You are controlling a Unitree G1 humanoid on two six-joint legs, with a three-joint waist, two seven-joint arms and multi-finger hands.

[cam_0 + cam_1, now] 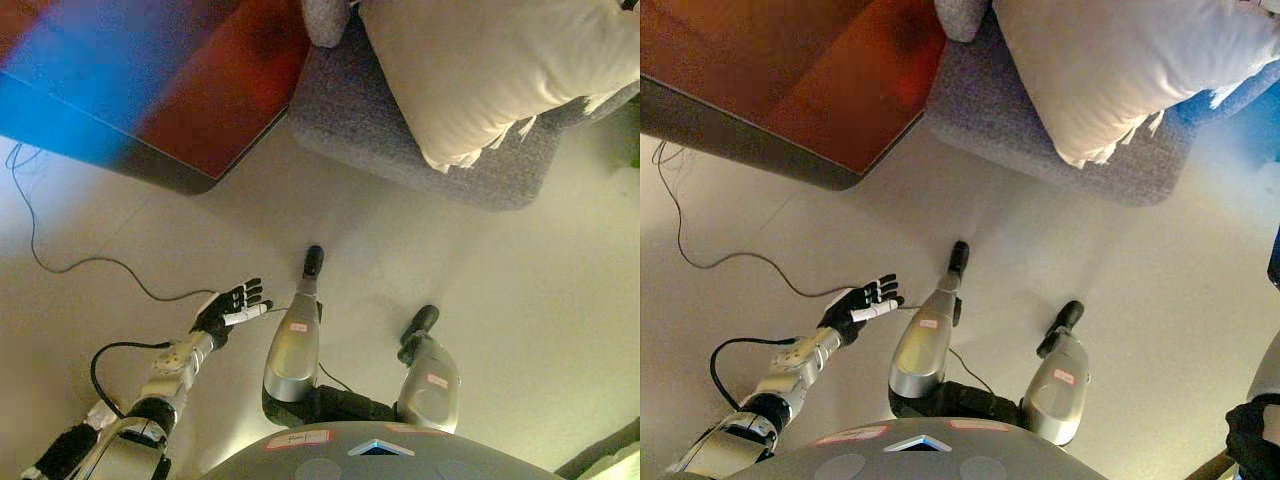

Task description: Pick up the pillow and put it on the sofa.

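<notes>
One hand is plainly on show: the left hand hangs out over the bare floor with its fingers spread loose and straight, holding nothing. The right hand is out of view, with only part of its arm peeking in at the lower right corner of the right eye view, and I cannot tell how its fingers stand.

Out from the left hand, up and to the right, is the grey sofa, well apart from either hand. The pillow already lies on its seat, a big cream cushion with one corner and a fringe of tassels lying just short of the front edge. Left of the sofa stands a low table with a reddish-brown top.

By its plump, creased look, I would judge the pillow light and very soft, yielding under any squeeze, with cloth that gives fingers plenty to bite on. Nothing about it seems fragile or slippery. A hold on the near corner or along a side edge, bunching the fabric, would likely serve; two hands on opposite sides would keep so bulky a thing from flopping.
</notes>
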